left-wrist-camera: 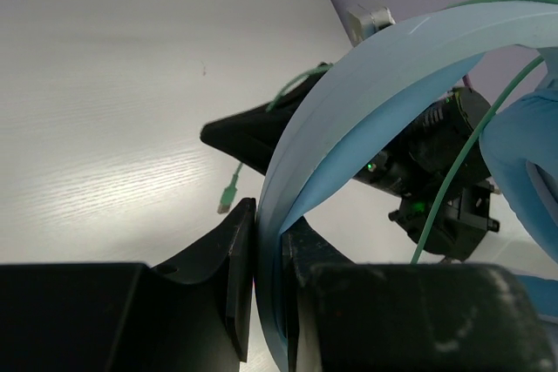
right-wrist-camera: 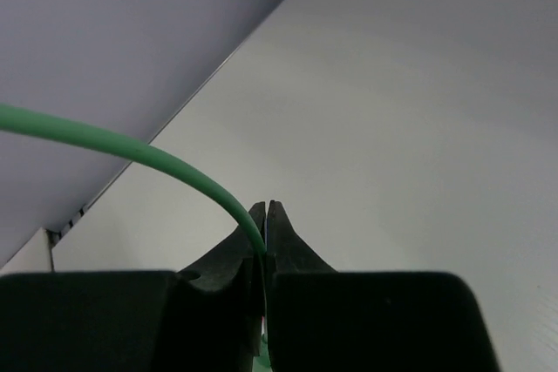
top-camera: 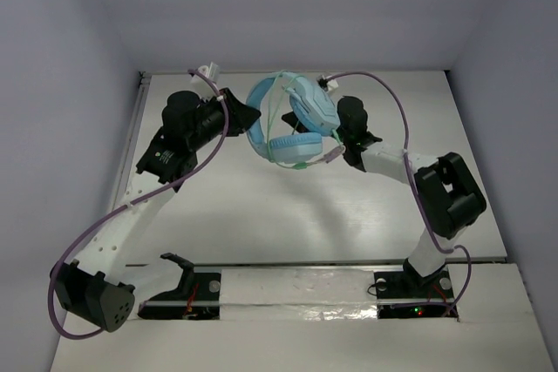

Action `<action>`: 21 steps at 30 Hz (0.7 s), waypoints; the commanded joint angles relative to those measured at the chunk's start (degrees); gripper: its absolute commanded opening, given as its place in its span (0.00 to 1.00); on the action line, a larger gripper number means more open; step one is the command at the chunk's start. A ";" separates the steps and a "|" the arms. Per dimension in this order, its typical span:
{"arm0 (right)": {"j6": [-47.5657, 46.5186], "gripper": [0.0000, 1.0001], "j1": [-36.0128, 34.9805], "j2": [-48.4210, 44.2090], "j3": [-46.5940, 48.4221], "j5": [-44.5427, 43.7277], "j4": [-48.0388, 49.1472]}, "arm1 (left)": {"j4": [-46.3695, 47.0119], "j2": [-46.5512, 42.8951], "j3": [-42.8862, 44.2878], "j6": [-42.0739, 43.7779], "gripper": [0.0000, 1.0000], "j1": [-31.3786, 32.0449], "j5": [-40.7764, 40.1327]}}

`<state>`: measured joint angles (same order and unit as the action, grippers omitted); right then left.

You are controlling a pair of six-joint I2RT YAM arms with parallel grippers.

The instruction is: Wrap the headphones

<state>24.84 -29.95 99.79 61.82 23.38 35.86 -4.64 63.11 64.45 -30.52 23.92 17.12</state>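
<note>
White flat table (top-camera: 288,215) fills the scene, w/ pale grey walls (top-camera: 70,58) on left, far & right sides.

Left arm (top-camera: 170,150), black w/ white lower link, reaches from near-left base toward far-middle. Right arm (top-camera: 445,193) goes up from near-right base, bends & reaches left to the same area. Thick purple cables (top-camera: 401,119) loop along both arms.

Light blue plastic over-ear headphones (top-camera: 292,119) sit at far-middle, between the two grippers, held up off the table; shadow falls on the surface nearer the bases. Padded blue headband (top-camera: 255,124) curves on the left side, angular faceted earcups (top-camera: 314,102) on the right & nearer side.

Left gripper (top-camera: 244,115) (left-wrist-camera: 266,233): fingers (left-wrist-camera: 235,259) pinched on the headband's edge, band (left-wrist-camera: 349,102) arching up & right from between them in left wrist view.

Right gripper (top-camera: 338,138) (right-wrist-camera: 266,215): fingers (right-wrist-camera: 288,250) pressed together w/ pale green thin cable (right-wrist-camera: 131,150) caught between them, cable curving away up-left.

Cable (top-camera: 277,106) also runs in loops across the headband & cups; another strand (left-wrist-camera: 462,163) shows at right of left wrist view.

Small green plug (left-wrist-camera: 227,198) hangs at cable end, above the table, just left of the clamped headband.
</note>
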 commanded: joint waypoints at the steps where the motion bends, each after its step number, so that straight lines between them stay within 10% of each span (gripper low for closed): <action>1: 2.57 0.00 0.25 -2.57 -3.10 3.07 5.18 | 4.82 -2.91 3.93 -1.56 0.00 0.07 -4.37; 11: 19.81 0.00 0.25 -7.15 -10.67 17.57 7.75 | 12.20 -3.61 -0.28 -3.67 0.00 0.07 -22.03; 21: 28.51 0.00 -0.28 -10.32 -18.22 14.33 11.17 | 20.98 -2.38 -12.58 -10.95 0.00 0.07 -35.13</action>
<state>49.47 -30.02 90.30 45.50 38.72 44.56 4.32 62.39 53.82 -34.37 24.08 -10.74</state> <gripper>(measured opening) 0.039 0.106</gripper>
